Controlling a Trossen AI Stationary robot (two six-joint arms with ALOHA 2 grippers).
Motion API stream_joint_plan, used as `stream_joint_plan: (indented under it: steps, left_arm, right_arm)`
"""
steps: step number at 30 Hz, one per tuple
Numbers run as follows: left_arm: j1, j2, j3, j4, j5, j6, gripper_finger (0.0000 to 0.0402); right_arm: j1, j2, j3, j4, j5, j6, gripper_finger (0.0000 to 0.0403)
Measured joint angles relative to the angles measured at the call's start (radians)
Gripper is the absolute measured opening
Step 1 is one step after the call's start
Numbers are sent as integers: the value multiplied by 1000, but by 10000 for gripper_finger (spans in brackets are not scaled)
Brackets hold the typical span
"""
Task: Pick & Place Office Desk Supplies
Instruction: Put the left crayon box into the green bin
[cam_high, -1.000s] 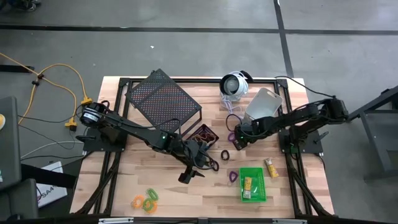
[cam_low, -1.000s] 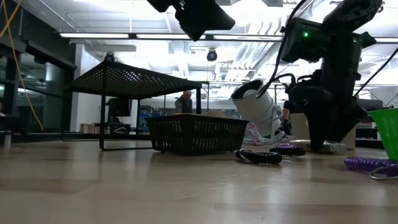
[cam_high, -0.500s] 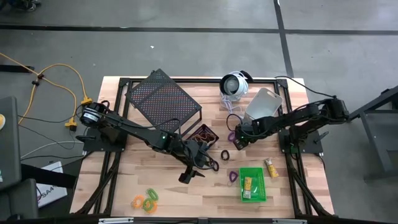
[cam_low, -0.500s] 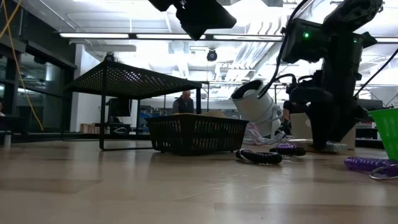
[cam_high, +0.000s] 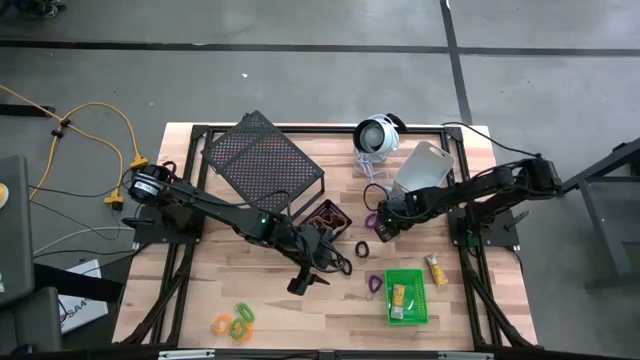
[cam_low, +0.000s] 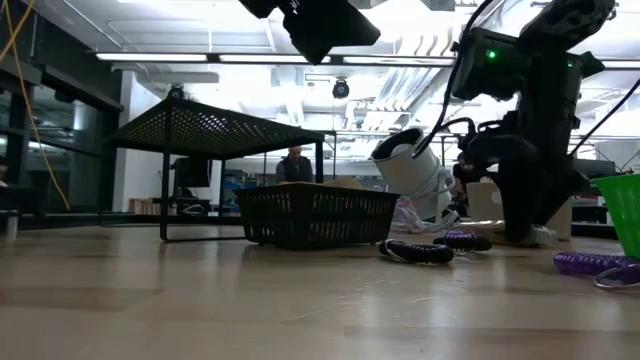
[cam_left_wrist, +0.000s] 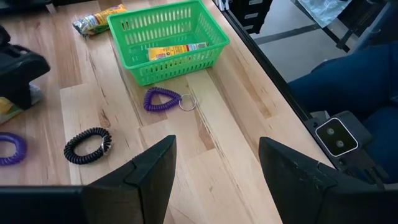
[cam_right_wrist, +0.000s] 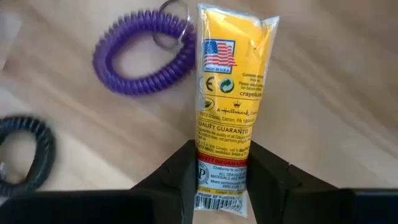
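My right gripper (cam_right_wrist: 221, 171) pinches one end of the yellow packet (cam_right_wrist: 229, 93) on the worktop, a purple coil (cam_right_wrist: 140, 56) just beyond. Next: lift toward the green bin (cam_high: 406, 296). My left gripper (cam_left_wrist: 214, 165) hangs open.

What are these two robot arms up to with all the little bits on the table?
They are sorting desk supplies. The right gripper has its fingers around one end of a yellow packet, beside a purple coil near the table's middle. The left gripper hangs open above the table, near a black coil. One yellow packet already lies in the green bin; another lies on the wood beside it. More coils sit near the front edge.
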Motion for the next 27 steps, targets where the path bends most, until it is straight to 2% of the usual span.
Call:
stream_joint_plan:
  steps: [6, 18, 21, 27]
  left_arm:
    - [0, 0, 0, 0, 0, 0, 223]
    - [0, 0, 0, 1, 0, 0, 223]
    - [0, 0, 1, 4, 0, 0, 223]
    - [0, 0, 2, 11, 0, 0, 223]
  right_arm:
    - [1, -41, -2, -8, -121, -45, 107]
    - [5, -269, -1, 11, -303, -48, 107]
    - [32, -326, -1, 29, -325, -31, 107]
    - [130, -391, 0, 96, -299, 82, 107]
